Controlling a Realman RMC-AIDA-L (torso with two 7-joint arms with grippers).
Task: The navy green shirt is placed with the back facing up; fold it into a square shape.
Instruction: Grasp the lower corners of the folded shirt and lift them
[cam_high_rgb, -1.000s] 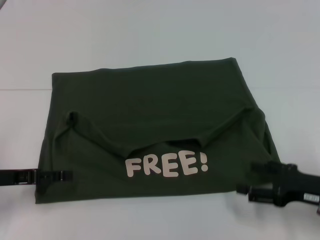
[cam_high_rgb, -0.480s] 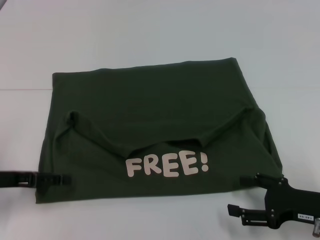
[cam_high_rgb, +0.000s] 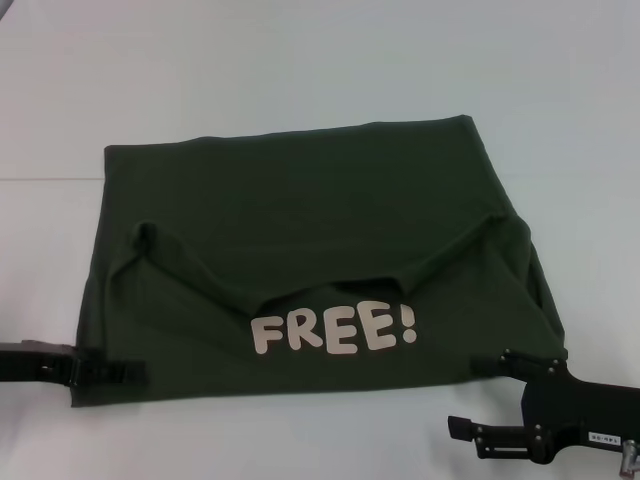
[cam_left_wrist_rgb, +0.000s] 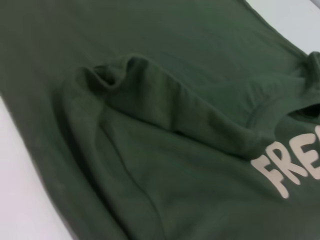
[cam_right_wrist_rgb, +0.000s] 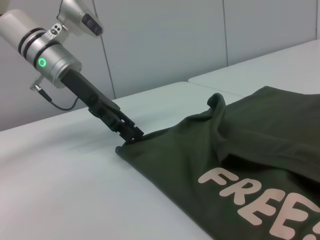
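We saw a dark olive-green shirt (cam_high_rgb: 300, 230) with pale pink "FREE!" lettering (cam_high_rgb: 333, 330), lying on a plain white desk (cam_high_rgb: 300, 60), and both claws were black.

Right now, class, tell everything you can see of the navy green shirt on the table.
The navy green shirt is dark olive, soft-looking cloth, lying folded on the white table. Its near part is turned over, showing pale pink FREE! lettering, with a rumpled ridge above it. The left gripper meets its near left corner; the right gripper sits at its near right corner, one finger at the hem.
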